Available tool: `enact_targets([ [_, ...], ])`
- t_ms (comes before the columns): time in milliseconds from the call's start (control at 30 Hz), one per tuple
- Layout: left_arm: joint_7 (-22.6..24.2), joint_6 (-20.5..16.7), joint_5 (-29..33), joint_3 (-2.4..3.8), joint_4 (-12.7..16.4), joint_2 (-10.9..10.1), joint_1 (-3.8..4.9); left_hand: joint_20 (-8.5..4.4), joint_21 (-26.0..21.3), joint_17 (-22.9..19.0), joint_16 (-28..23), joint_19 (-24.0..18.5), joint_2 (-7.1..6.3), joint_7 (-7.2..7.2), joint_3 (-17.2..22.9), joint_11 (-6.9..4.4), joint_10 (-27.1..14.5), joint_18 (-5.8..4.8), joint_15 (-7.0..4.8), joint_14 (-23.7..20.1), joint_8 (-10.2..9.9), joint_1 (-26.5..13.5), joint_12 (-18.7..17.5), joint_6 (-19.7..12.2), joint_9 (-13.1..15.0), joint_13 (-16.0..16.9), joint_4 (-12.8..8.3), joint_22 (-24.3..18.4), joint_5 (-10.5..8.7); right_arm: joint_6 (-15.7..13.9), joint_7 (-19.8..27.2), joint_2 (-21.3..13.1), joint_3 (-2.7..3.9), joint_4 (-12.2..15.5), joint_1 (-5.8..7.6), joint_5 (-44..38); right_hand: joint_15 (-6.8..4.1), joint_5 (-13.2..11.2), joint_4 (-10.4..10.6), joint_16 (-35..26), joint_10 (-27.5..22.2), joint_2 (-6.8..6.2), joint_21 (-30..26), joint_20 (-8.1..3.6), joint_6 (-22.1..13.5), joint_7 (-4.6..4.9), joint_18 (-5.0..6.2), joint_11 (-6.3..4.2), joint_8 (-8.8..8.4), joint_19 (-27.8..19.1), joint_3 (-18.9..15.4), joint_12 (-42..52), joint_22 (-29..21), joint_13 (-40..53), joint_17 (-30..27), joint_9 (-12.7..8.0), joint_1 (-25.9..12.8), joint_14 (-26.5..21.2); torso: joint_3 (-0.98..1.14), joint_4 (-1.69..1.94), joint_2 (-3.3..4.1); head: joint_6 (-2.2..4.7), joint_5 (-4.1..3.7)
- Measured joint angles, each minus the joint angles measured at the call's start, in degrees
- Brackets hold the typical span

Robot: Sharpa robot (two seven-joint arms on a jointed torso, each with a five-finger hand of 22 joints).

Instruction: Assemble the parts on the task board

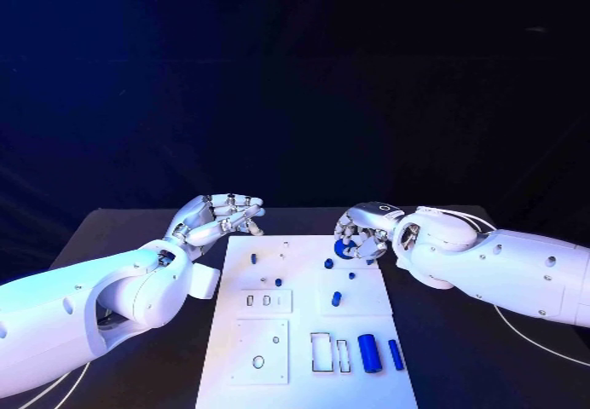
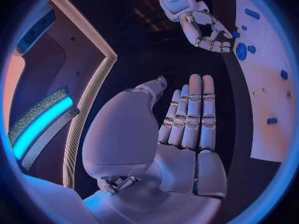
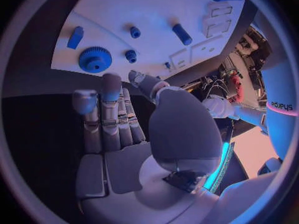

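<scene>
The white task board (image 1: 308, 375) lies in the middle of the black table. A blue gear (image 1: 347, 248) sits at its far right corner, and the right wrist view shows the gear (image 3: 94, 59) flat on the board (image 3: 124, 10), just past the fingertips. My right hand (image 1: 369, 226) hovers at that corner with fingers curled and nothing in its palm (image 3: 118, 134). My left hand (image 1: 224, 217) hangs off the board's far left corner, fingers straight and side by side (image 2: 190, 119), holding nothing. Small blue pegs (image 1: 336, 298) stand on the board. A large blue cylinder (image 1: 367, 351) lies near the front right.
A thinner blue bar (image 1: 395, 354) lies beside the cylinder, next to rectangular slots (image 1: 322, 352). Square inset plates (image 1: 264, 301) occupy the board's left half. Cables (image 1: 541, 345) run over the table by my right arm. The left wrist view shows the right hand (image 2: 206, 30) by the gear (image 2: 241, 51).
</scene>
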Motion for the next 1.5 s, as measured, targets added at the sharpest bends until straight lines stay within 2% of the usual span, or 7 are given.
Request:
enact_targets([
  [33, -0.1, 0.0, 0.0, 0.02, 0.1, 0.0, 0.05, -0.13, 0.0, 0.0, 0.0, -0.1, 0.02, 0.0, 0.0, 0.0, 0.0, 0.0, 0.02, 0.0, 0.0, 0.0, 0.0, 0.0, 0.0, 0.0, 0.0, 0.0, 0.0, 0.1, -0.4, 0.1, 0.0, 0.1, 0.0, -0.4, -0.17, 0.0, 0.1, 1.8, 0.2, 0.0, 0.9, -0.08, 0.0, -0.02, -0.8, -0.21, 0.05, 0.8, 0.1, 0.4, 1.5, 0.2, 1.3, 0.3, 0.0, 0.2, -0.05, 0.05, 0.1, 0.0, 0.0],
  [167, -0.2, 0.0, -0.1, 0.06, 0.2, 0.1, 0.21, -0.2, 0.0, 0.0, 0.0, -0.2, 0.02, 0.0, 0.0, 0.0, 0.0, 0.0, 0.02, 0.0, 0.0, 0.0, 0.0, 0.0, 0.0, 0.0, 0.0, 0.0, 0.0, 0.2, -1.5, 0.5, -0.03, 0.1, 0.0, -1.2, -0.17, 0.0, 0.4, 6.5, 0.3, 0.0, 3.4, -0.3, -0.1, -0.07, -0.79, -0.32, 0.47, 2.7, 0.4, 0.9, 5.3, 0.6, 4.9, 0.9, 0.0, 0.2, -0.28, 0.2, 0.4, -0.05, -0.13],
  [233, -0.2, 0.0, -0.1, 0.07, 0.2, 0.1, 0.27, -0.2, 0.0, 0.0, 0.0, -0.2, 0.02, 0.0, 0.0, 0.0, 0.0, 0.0, 0.01, 0.0, 0.0, 0.0, 0.0, 0.0, 0.0, 0.0, 0.0, 0.0, 0.0, 0.2, -1.9, 0.9, -0.05, 0.1, -0.01, -1.5, -0.17, 0.0, 0.4, 8.3, 0.3, 0.0, 4.2, -0.21, -0.1, -0.07, -1.43, -0.32, 0.88, 3.4, 0.8, 1.1, 6.6, 0.7, 6.2, 1.3, 0.0, 0.2, -0.36, 0.28, 0.55, -0.05, -0.24],
  [333, -0.3, 0.0, -0.2, 0.07, 0.2, 0.2, 0.33, -0.2, 0.0, 0.0, 0.0, -0.2, 0.02, 0.0, 0.0, 0.0, 0.0, 0.0, 0.01, 0.0, 0.0, 0.0, 0.0, 0.0, 0.0, 0.0, 0.0, 0.0, 0.0, 0.3, -2.5, 1.6, -0.1, -0.2, -0.15, -2.0, -0.17, 0.0, 0.4, 9.9, 0.3, 0.0, 4.9, -0.17, -0.1, -0.07, -1.66, -0.31, 0.88, 3.8, 0.8, 1.1, 7.9, 0.7, 7.3, 1.6, 0.0, 0.2, -0.47, 0.39, 0.77, -0.05, -0.37],
  [800, -0.8, 0.0, -0.2, 0.09, 0.2, 0.3, 0.55, 0.01, 0.0, 0.2, 0.0, -0.4, 0.26, 0.0, 0.0, 0.0, 0.0, 0.0, -0.02, -0.4, -0.2, -0.2, -0.2, 0.0, 0.0, 0.0, 0.0, 0.0, 0.0, 0.4, -3.7, 4.1, -0.3, -2.3, -1.33, -2.8, -0.16, 0.0, 1.0, 10.5, -0.6, -0.11, 4.7, -0.18, 0.1, 0.15, -1.66, 0.23, 1.11, 3.8, 1.3, 1.1, 7.7, 0.7, 7.1, 2.2, -0.1, 0.2, -0.57, 0.85, 1.26, -0.27, -0.25],
  [1033, -1.0, 0.1, -0.2, 0.09, 0.2, 0.3, 0.58, 0.01, 0.0, 0.3, 0.0, -0.4, 0.03, 0.0, 0.0, 0.0, 0.0, 0.0, 0.18, -0.6, -0.2, -0.5, -0.2, 0.0, 0.0, 0.0, 0.0, 0.0, 0.0, 1.2, -3.9, 4.6, -0.35, -2.9, -1.73, -2.9, -0.16, 0.0, 1.2, 10.7, -1.4, -0.47, 4.7, -0.03, 0.1, 0.16, -1.66, 0.42, 1.33, 3.6, 1.2, 1.1, 7.7, 0.7, 7.1, 2.5, -0.5, 0.2, -0.57, 0.82, 1.31, -0.53, -0.23],
  [1500, -1.3, 0.2, -0.2, 0.09, 0.1, 0.8, 0.6, 0.01, 0.0, 0.3, 0.0, -0.8, 0.03, 0.13, 0.2, 0.0, 0.0, 0.0, 0.18, -0.6, -0.2, -0.5, -0.2, -0.1, 0.0, 0.0, 0.2, 0.0, 0.0, 2.9, -3.9, 5.1, -0.46, -3.9, -2.18, -2.9, -0.16, -0.2, 1.7, 11.2, -2.2, -0.13, 4.7, 0.04, 0.1, 0.15, -1.66, 0.43, 1.33, 3.6, 1.0, 0.9, 7.9, 0.6, 7.1, 2.7, -0.8, 0.2, -0.57, 0.81, 1.4, -0.82, -0.08],
])
